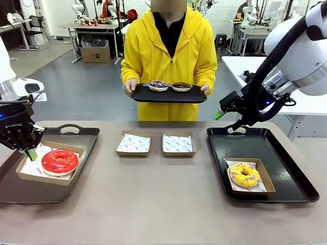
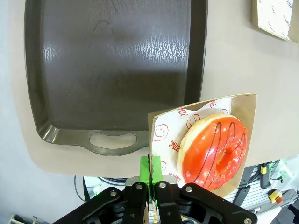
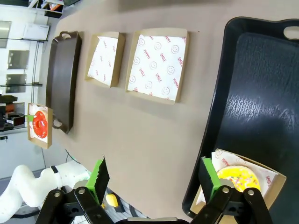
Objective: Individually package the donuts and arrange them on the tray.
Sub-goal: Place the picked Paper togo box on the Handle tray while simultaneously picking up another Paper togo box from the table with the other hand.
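L jaws: together, green pads (image 2: 156,169) clamped on the rim of a shallow brown cardboard box (image 1: 41,179) w/ white paper liner (image 2: 164,128). A glossy red ring donut (image 1: 60,161) lies in the box. Box is tilted; in front view it's over the dark L tray (image 1: 84,148), which sits on the tan table (image 1: 153,204). L arm (image 1: 6,71) enters at the L edge, wrist pointing down. Liner print in red: "SMILE", "YUMMY", smiley faces. White lettering on the jaw housing is too small to read.

R jaws: wide apart, holding nothing, pads (image 3: 99,176) hovering by the far L corner of the black R tray (image 1: 240,145). R arm (image 1: 301,51) comes in high from the R, wrist angled down toward centre. Yellow-iced sprinkled donut (image 1: 244,174) sits in its box on that tray.

Two paper-lined boxes (image 1: 134,143) mid-table, same print. Person in yellow hoodie (image 1: 168,46) at the far side holds a black tray (image 1: 168,97) w/ both hands; a purple-brown white-flecked donut (image 1: 158,85) and a dark chocolate donut (image 1: 181,86) are on it.
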